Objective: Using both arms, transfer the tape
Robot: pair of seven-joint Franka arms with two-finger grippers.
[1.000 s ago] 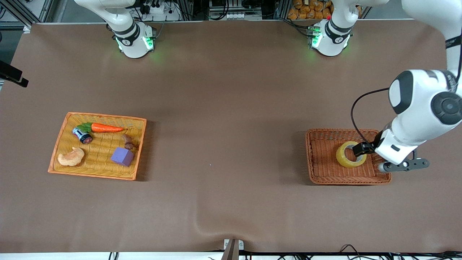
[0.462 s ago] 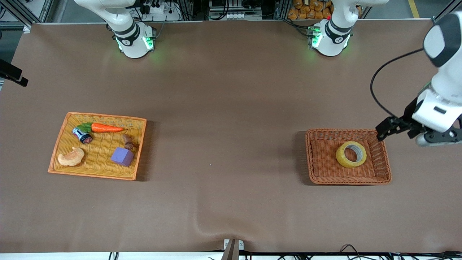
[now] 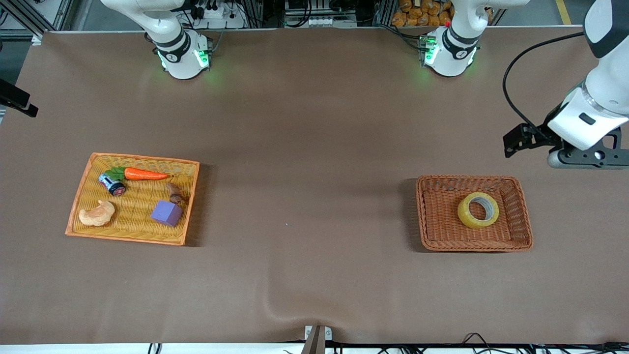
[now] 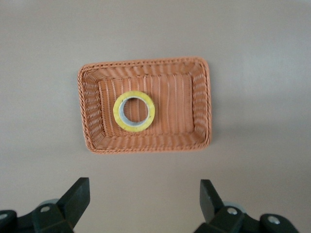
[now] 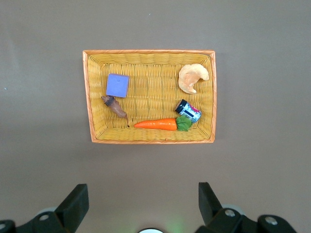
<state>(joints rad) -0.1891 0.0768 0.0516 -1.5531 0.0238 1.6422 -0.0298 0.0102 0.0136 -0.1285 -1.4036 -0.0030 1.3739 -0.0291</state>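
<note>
The tape point(image 3: 478, 210) lies flat in the brown wicker basket point(image 3: 432, 236) toward the left arm's end of the table point(image 3: 304, 147), touching nothing else. Toward the right arm's end, a yellow wicker tray point(image 3: 88, 169) holds a purple cube point(image 3: 166, 212), a pale orange curved toy point(image 3: 97, 214), a carrot point(image 3: 145, 174) and a small can point(image 3: 112, 184). The left end effector point(image 4: 145, 204) hovers over bare table by the basket, fingers spread wide, empty. The right end effector point(image 5: 144, 204) hangs high over table beside the tray, also wide open and empty.

tape point(image 3: 478, 210) in brown basket point(image 3: 435, 236), left tool point(image 3: 511, 147) raised
</note>
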